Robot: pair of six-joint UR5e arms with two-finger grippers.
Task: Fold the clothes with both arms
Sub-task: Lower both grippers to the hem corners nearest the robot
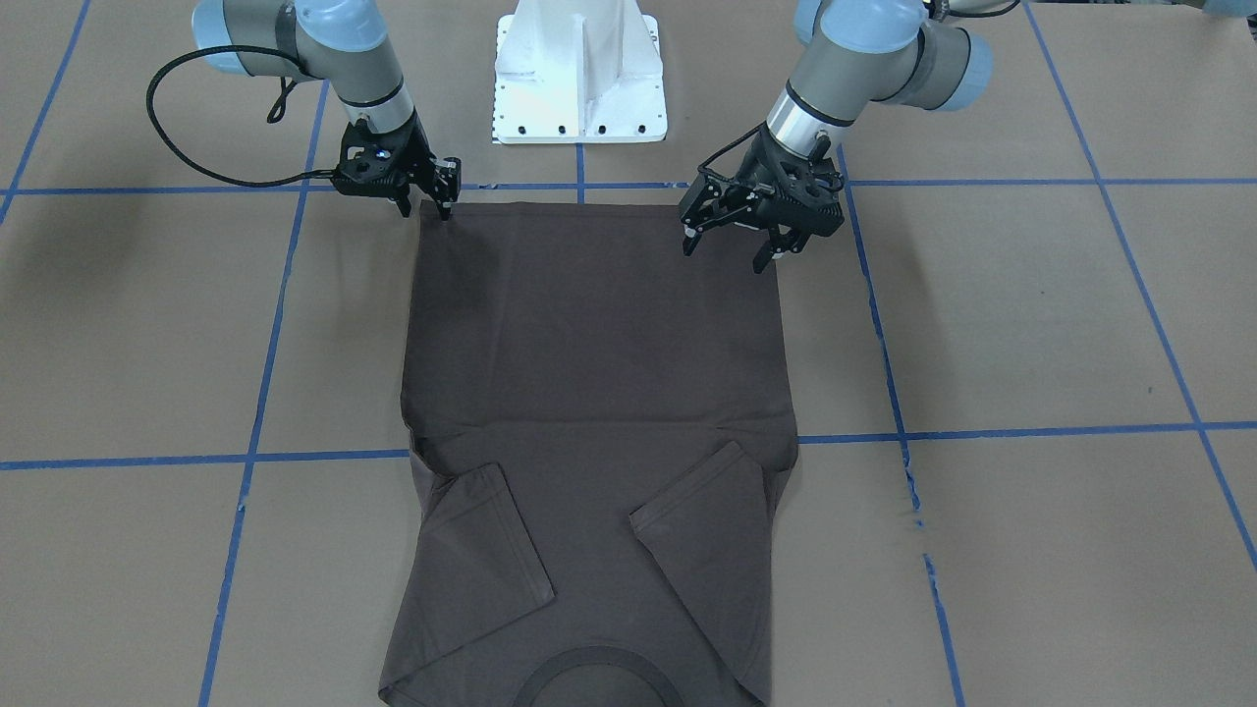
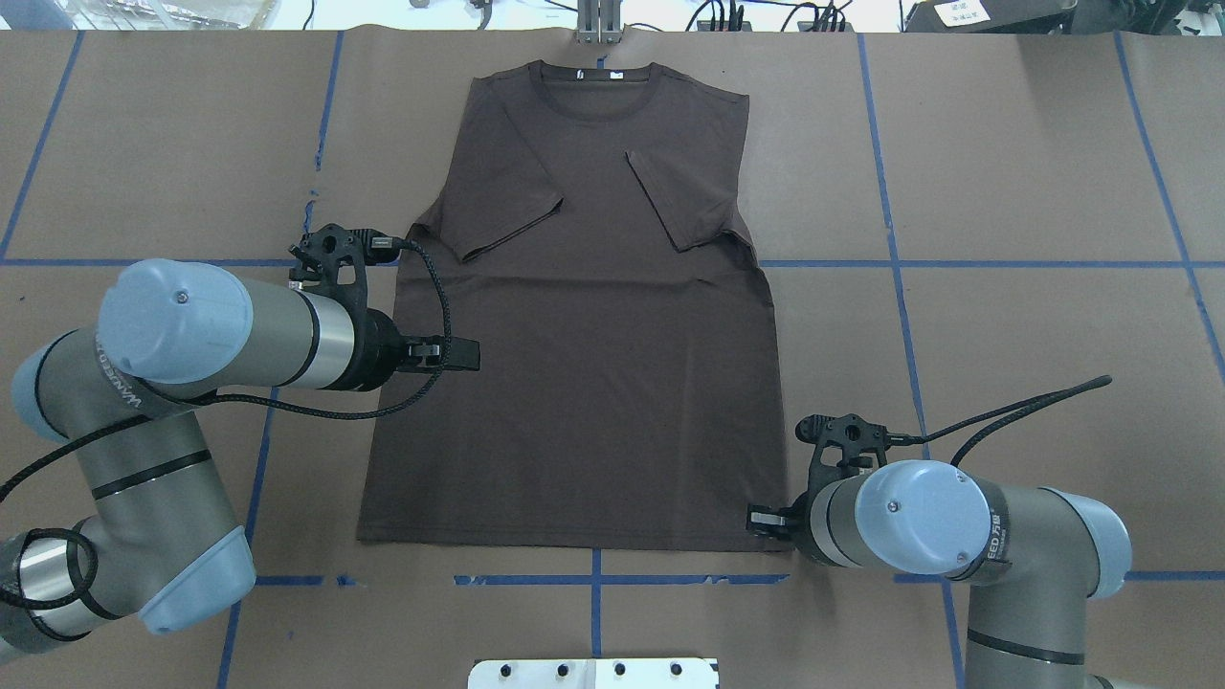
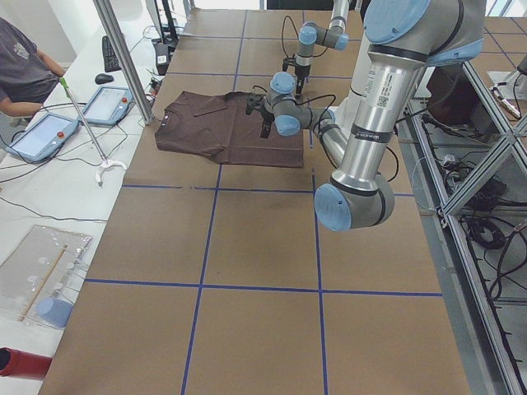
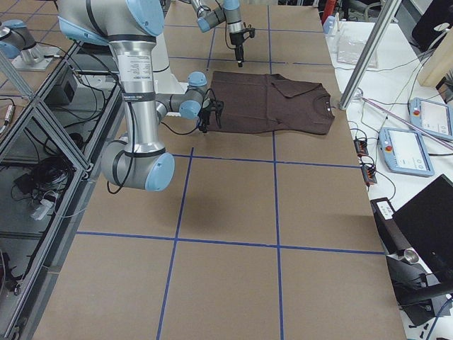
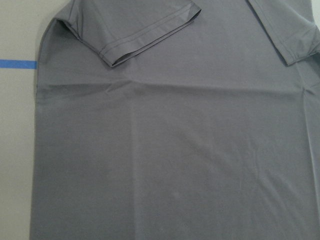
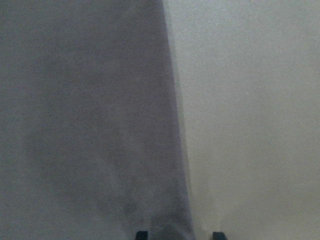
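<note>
While the dark grey-brown short-sleeved T-shirt lies flat on the brown paper-covered tabletop, round ribbed collar at 12 o'clock and hem at 6, both short sleeves sit folded in over the chest. My silver-grey tubular left arm hangs over the shirt's 9 o'clock edge, well up off the cloth, jaws spread wide, nothing in them. My matching right arm is way low at the 5 o'clock hem corner, jaws partly apart, and my wrist view has the shirt's side edge running between the two fingertips. Honestly can't tell if they touch the cloth. Blue tape lines grid the tabletop.
</note>
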